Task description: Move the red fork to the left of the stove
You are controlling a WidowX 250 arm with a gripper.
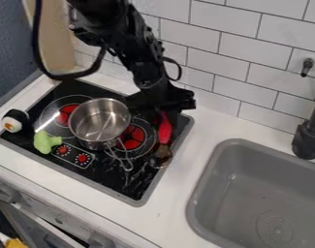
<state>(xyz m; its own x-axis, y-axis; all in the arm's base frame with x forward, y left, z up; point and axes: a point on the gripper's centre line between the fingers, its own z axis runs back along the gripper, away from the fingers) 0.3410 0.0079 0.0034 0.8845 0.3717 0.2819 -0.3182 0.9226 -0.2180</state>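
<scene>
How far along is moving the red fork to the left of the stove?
The placement is not done: the red fork lies at the right side of the stove, right of the metal pot. The gripper is at the handle's upper end, though whether it has a hold is unclear. Getting the fork across to the left, past the pot, and setting it down is left.

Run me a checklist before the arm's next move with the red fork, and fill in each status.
1. Hand at the red fork: ok.
2. Secure grip: cannot tell.
3. Fork left of the stove: not ok, it's at the right side.
4. Direct path leftward: not ok, the pot stands between.
5. Stove's left side free: not ok, a green item and a black-and-white one sit there.
</scene>
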